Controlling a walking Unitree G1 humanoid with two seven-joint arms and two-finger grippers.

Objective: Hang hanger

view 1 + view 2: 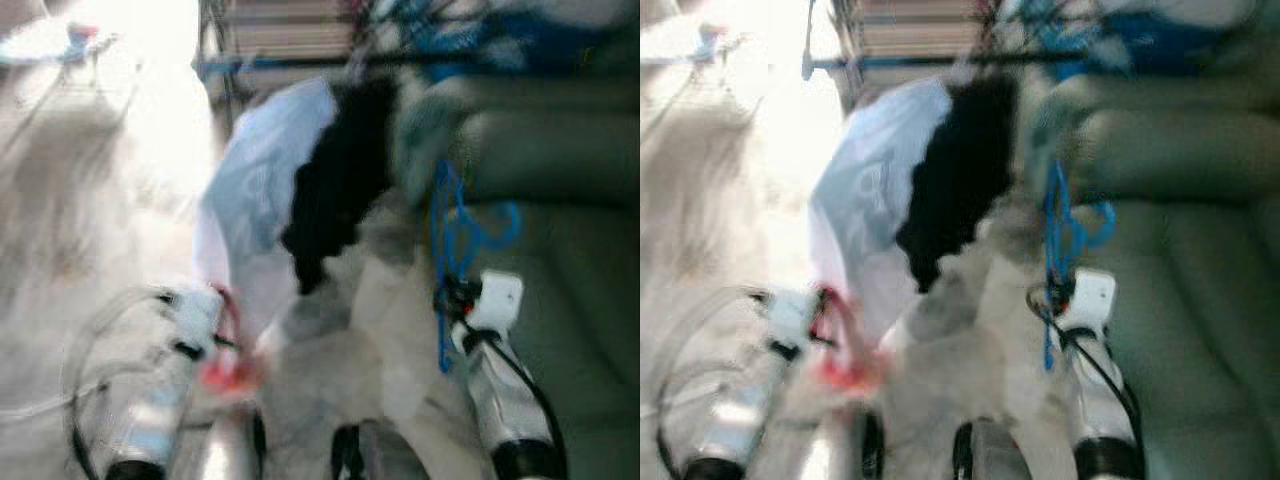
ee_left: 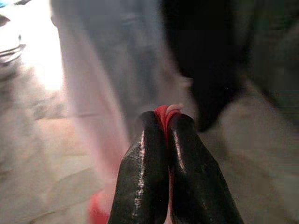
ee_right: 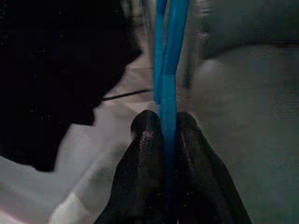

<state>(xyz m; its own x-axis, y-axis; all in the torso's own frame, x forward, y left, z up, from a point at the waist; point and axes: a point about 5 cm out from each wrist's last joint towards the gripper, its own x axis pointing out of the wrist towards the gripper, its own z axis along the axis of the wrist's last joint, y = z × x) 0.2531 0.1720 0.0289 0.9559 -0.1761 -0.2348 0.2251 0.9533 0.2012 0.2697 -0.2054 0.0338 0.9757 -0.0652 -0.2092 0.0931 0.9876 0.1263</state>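
The head views are blurred. My left gripper point(image 2: 167, 119) is shut on a red and white garment, which shows as a red smear beside the left wrist point(image 1: 228, 368). My right gripper point(image 3: 162, 119) is shut on a blue hanger point(image 3: 168, 56), which rises from that hand point(image 1: 450, 235) in front of the sofa. Ahead of both hands, a pale blue garment point(image 1: 262, 180) and a black garment point(image 1: 342, 180) hang from a rail with a blue bar point(image 1: 290, 66).
A grey-green sofa point(image 1: 560, 210) stands on the right, close to my right arm. Blue things lie on top of it point(image 1: 500, 35). Bright pale floor point(image 1: 120, 150) stretches to the left. A slatted shelf point(image 1: 285, 25) stands behind the rail.
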